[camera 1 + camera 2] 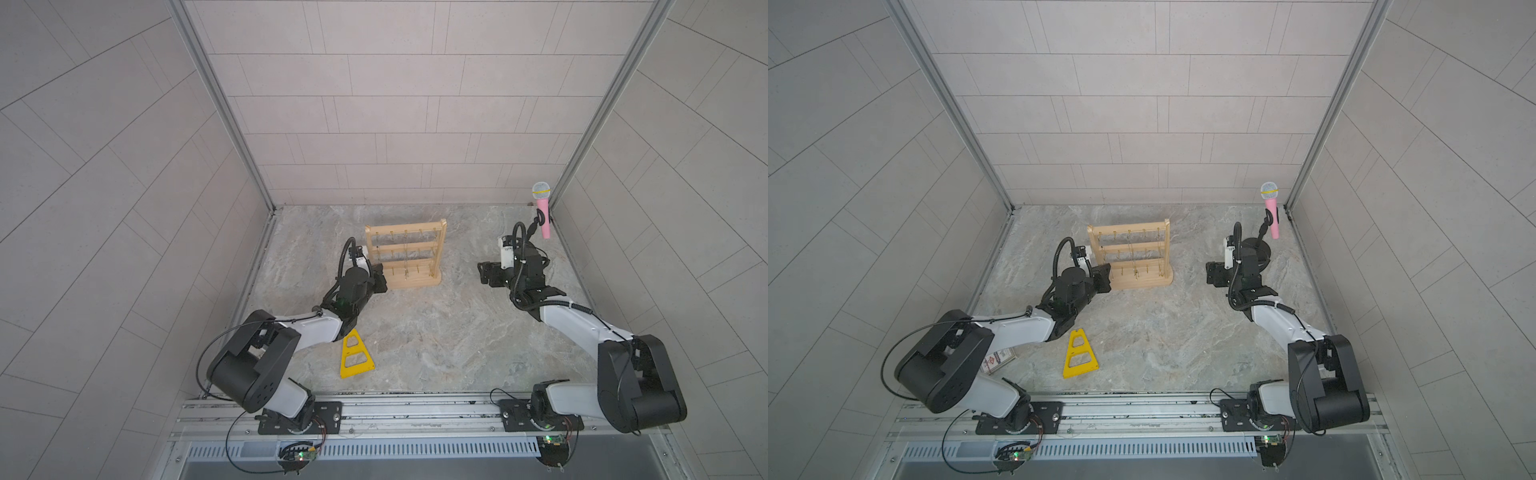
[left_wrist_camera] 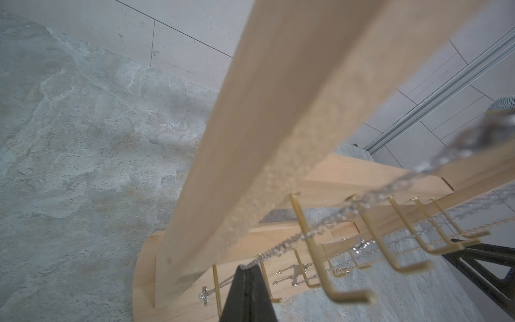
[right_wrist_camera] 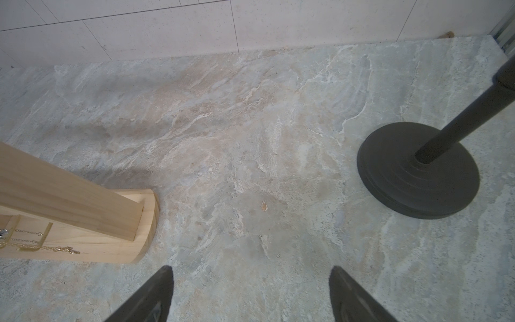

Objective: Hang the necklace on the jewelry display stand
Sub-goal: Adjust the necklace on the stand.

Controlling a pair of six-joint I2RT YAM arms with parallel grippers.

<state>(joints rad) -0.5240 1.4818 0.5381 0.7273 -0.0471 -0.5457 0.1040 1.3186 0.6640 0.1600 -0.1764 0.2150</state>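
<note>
Two top views: left claw (image 1: 380,278) is working beside the jewelry display stand (image 1: 405,255). Left wrist: pinched tight, it is holding the necklace (image 2: 331,218) across gold hooks (image 2: 323,271); draping and releasing likely follow. Right wrist: right claw (image 3: 250,270) is hovering wide.

In both top views, the jewelry display stand (image 1: 409,248) (image 1: 1133,248) is set on the table (image 1: 436,332), toward 12 o'clock from its centre. The left gripper (image 1: 379,277) is placed just beside the stand, at its 8 o'clock. In the left wrist view, the necklace (image 2: 328,221) is stretched from that gripper's tips across the hooks (image 2: 320,267). The right gripper (image 1: 484,272) is held at the stand's 3 o'clock, well apart. From the stand, the microphone stand (image 1: 543,216) is found at 2 o'clock and the triangular frame (image 1: 353,351) at 7 o'clock.
</note>
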